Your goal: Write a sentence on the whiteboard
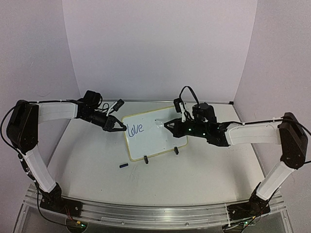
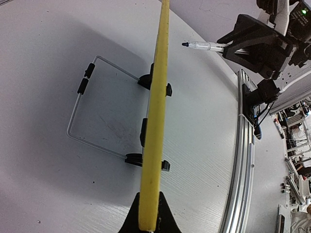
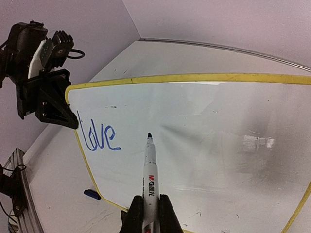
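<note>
One word (image 3: 99, 137), "love", is on the whiteboard (image 1: 155, 141) mid-table; left gripper (image 1: 121, 128) clamps its edge; right gripper (image 1: 166, 124) clamps the marker (image 3: 150, 167), tip just off the surface; we judge heavy pressing could tilt the board back, breaking strokes.

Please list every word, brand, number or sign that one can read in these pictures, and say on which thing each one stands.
"love": a blue handwritten word on the whiteboard.
"M&G": printed in red on the barrel of the marker; the small signs after it read "晨光".
No other text can be read in any view.
</note>
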`<state>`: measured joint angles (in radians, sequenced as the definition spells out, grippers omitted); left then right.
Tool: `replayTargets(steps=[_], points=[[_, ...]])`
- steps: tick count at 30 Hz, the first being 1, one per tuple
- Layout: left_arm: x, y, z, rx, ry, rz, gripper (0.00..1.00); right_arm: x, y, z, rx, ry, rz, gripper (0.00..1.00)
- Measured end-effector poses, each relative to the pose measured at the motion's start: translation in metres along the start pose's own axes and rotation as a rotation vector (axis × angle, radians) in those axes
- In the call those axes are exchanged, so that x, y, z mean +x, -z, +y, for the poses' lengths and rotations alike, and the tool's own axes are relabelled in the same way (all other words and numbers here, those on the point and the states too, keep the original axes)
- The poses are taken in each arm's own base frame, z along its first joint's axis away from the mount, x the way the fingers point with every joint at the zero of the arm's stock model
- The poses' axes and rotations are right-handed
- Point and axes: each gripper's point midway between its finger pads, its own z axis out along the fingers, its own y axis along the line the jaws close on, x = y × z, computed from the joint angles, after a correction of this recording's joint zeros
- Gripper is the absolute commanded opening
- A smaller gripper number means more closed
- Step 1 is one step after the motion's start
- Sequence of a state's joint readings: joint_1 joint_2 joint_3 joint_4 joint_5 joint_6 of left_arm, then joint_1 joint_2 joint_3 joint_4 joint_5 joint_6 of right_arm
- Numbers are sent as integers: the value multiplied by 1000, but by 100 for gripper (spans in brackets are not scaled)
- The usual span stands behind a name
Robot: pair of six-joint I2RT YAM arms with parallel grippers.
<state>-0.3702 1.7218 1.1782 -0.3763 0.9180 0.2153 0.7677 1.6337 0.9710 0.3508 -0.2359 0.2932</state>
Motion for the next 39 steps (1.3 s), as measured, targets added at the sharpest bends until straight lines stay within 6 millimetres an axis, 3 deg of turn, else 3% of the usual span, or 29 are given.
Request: replayTargets(steps=[18,30,39], points=[[0,1,-1,-3,-8,11,0,-14,-20,-6,-24,-9,-21,0],[0,1,-1,-3,-11,11,0,-15,-20,0,-57,-6,-22,0],[0,1,-1,-3,-8,12,0,38,-17,-10,-58,-51,82,0]])
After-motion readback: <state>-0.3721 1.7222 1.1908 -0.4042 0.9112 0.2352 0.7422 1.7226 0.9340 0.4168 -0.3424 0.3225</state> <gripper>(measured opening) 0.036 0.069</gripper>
